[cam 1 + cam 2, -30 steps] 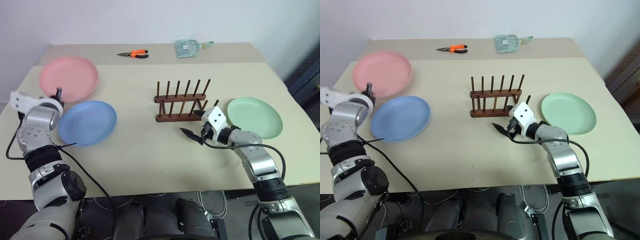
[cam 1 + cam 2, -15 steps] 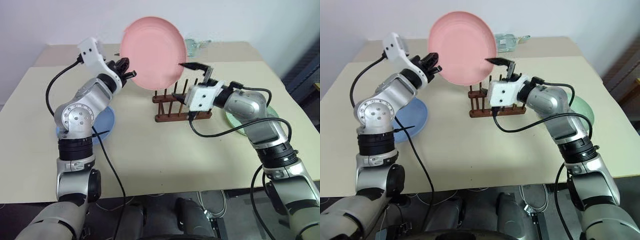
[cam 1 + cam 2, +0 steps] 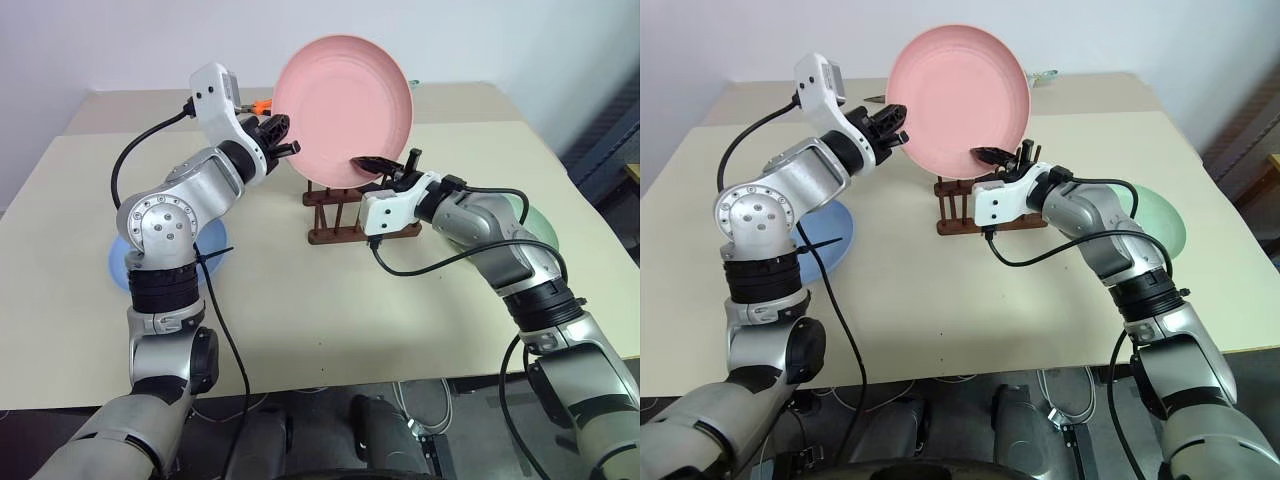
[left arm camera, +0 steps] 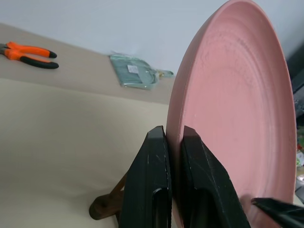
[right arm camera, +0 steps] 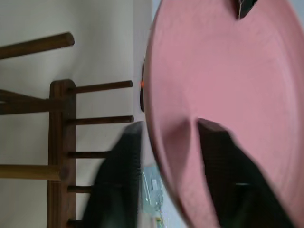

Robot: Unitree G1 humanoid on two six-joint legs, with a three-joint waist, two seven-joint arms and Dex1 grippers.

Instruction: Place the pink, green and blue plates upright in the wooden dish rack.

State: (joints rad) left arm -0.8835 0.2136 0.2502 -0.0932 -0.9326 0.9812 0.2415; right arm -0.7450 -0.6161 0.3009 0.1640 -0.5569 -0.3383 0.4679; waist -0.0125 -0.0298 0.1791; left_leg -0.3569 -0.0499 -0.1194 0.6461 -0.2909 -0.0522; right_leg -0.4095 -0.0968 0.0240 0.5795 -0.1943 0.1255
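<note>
The pink plate stood on edge in the air above the rack, well clear of the table. My left gripper pinched its rim, black fingers pressed flat on both faces. My right gripper straddled the lower rim, one finger either side; whether it had truly bitten I could not tell. The plate looked stiff, light and matte, so I judged the rim the place to hold. Blue plate and green plate lay flat, well apart.
</note>
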